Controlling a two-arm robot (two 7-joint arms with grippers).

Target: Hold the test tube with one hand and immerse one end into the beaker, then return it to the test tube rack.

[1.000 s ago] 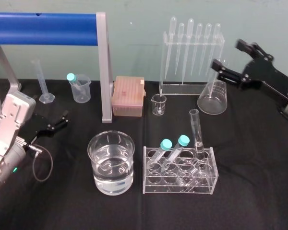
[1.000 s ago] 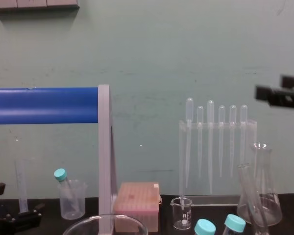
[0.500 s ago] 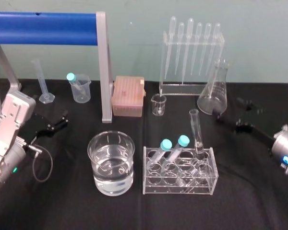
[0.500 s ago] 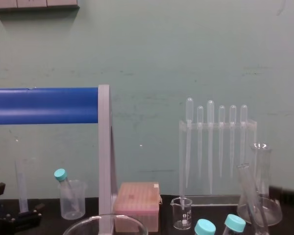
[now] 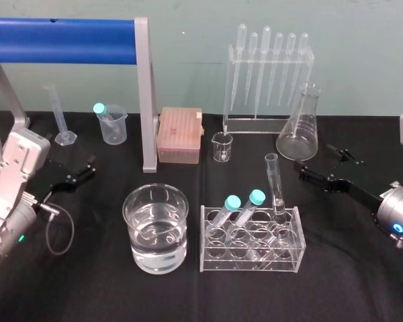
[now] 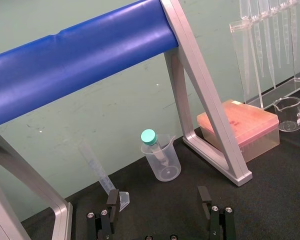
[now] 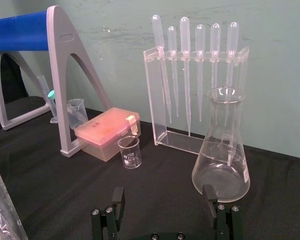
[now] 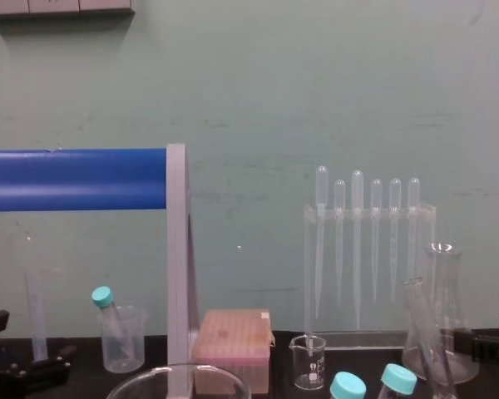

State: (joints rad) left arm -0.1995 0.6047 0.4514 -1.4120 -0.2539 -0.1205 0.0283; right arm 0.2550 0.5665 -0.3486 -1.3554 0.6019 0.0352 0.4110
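While both arms lie low:
Beaker [image 5: 128,205]: 9 o'clock of rack [image 5: 252,259], holding water.
Right gripper [image 7: 163,199]: fingers apart, 2 o'clock of rack, near flask [image 5: 297,134].
Left gripper [image 6: 158,198]: fingers apart, 10 o'clock of beaker.
Test tube [image 5: 276,182]: standing in rack's 2 o'clock corner slot.

On the bench [image 5: 363,282], the beaker [image 5: 156,228] stands front and left of centre, with the test tube rack [image 5: 250,258] just beside it on the right. The test tube [image 5: 275,181] stands upright toward the rack's right end, and 2 capped tubes [image 5: 236,209] lean in holes to its left. Behind the rack sits a small beaker [image 5: 221,146], with a tip box [image 5: 179,135] on its left and a flask [image 5: 299,131] on its right. A pipette stand [image 5: 256,125] stands behind those. A frame leg [image 5: 146,100] rises left of the tip box. Farther left are a cup [image 5: 114,126] holding 1 capped tube and a measuring cylinder [image 5: 59,117]. The left gripper [image 5: 87,169] sits left of the beaker, the right gripper [image 5: 317,159] right of the test tube.
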